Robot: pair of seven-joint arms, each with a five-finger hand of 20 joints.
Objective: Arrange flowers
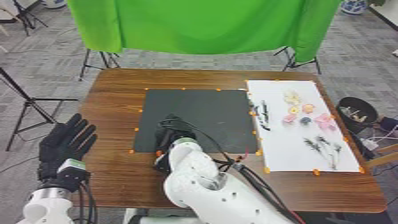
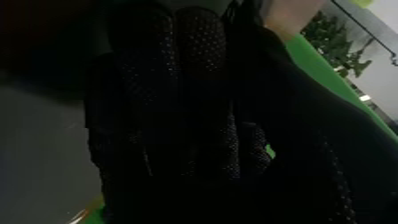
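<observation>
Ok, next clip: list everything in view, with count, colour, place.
blooms: several, mostly pink and yellow, on sheet
sprigs: several, dark, sheet's near half
stems: several, dark, sheet's left side
sheet: one, white, right of mat
mat: one, dark grey, mid-table
tape: many pieces, orange, around both
table: one, brown, centre
cloth: one, green, beyond table
bin: one, black, right
stands: several, black, around table
left hand: one, black, table's left
right hand: one, black, over mat
</observation>
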